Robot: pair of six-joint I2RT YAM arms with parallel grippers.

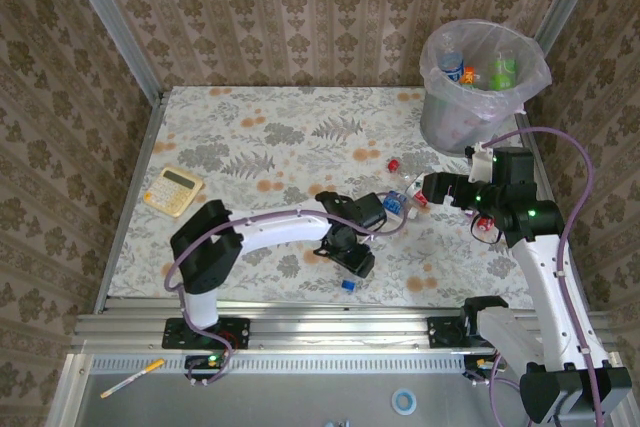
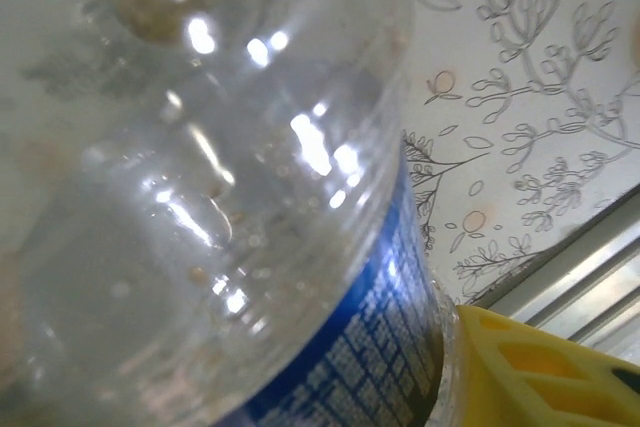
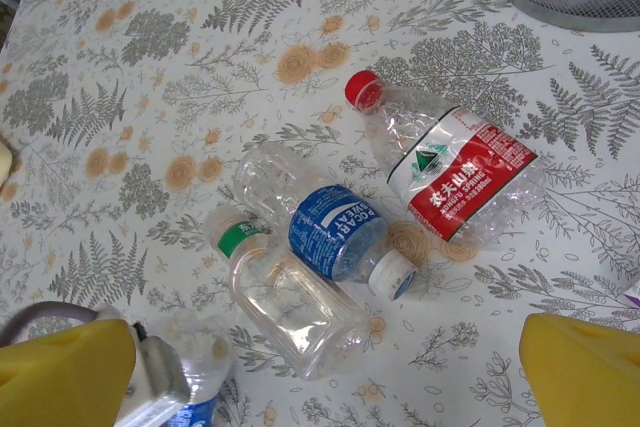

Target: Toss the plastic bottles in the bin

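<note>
Bottles lie in a small cluster on the flowered table, between my left gripper and my right gripper. The bin stands at the far right corner, well apart from my left gripper and nearer my right. Inside its bag I see a green bottle, an orange bottle and a blue-banded bottle.

From my left wrist, a clear bottle with a blue strip of print crowds the lens, lying against the one yellow finger I can see there. Whether my left fingers are clamped on it or only set around it, I cannot tell. From above, a blue cap shows just beside that gripper on its near side.

My right fingers stand wide apart with nothing between them, hovering over the table. Beyond them lie a red-capped bottle with a red, white and green label, a blue-labelled bottle with a white cap just beside it, and a green-capped bottle, clear, lying against the blue-labelled one.

A yellow calculator sits near the table's left edge, well apart from the bottles.
</note>
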